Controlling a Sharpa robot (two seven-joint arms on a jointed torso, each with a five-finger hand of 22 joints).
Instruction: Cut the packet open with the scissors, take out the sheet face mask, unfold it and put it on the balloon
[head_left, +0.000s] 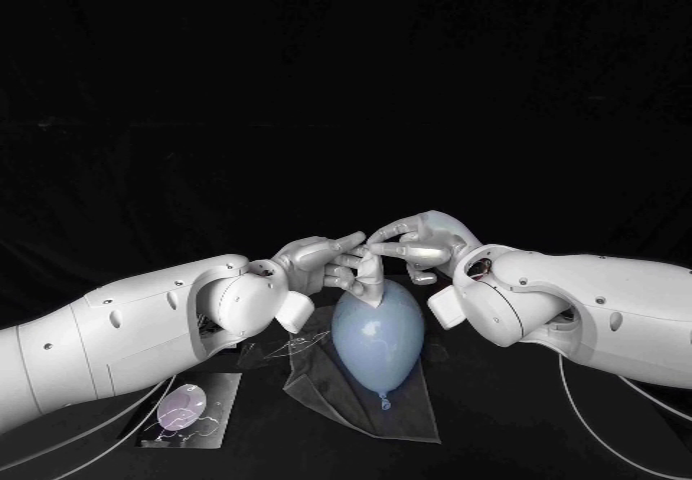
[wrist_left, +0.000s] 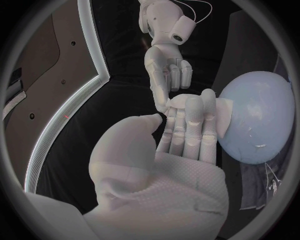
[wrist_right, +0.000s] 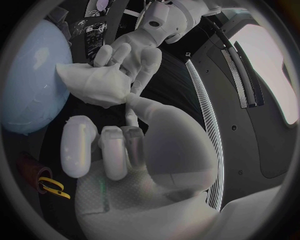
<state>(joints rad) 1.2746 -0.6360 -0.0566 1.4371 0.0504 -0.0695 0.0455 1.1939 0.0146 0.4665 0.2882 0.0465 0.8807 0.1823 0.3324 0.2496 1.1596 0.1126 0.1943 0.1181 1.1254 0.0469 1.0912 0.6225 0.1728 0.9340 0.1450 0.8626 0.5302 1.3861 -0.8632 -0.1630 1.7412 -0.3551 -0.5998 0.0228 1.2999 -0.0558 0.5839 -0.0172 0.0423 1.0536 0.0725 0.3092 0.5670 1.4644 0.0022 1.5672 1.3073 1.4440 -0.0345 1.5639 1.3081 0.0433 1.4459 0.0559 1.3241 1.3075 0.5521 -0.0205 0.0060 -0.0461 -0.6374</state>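
A pale blue balloon (head_left: 379, 338) lies on the table, knot towards me. Over its far end my left hand (head_left: 320, 262) and right hand (head_left: 420, 243) meet fingertip to fingertip. Between them they pinch the folded white sheet mask (head_left: 371, 272), which hangs against the balloon's top. In the right wrist view the mask (wrist_right: 95, 84) is a crumpled white wad beside the balloon (wrist_right: 30, 75), with the left hand (wrist_right: 134, 54) behind it. In the left wrist view a corner of the mask (wrist_left: 223, 106) shows past my fingers (wrist_left: 192, 125), against the balloon (wrist_left: 257, 120). The scissors (wrist_right: 49, 186), with yellow handles, lie near the right hand.
A dark grey cloth (head_left: 361, 400) lies under the balloon. The opened packet (head_left: 188, 410), with a purple oval on it, rests at the table's front left beside the left forearm.
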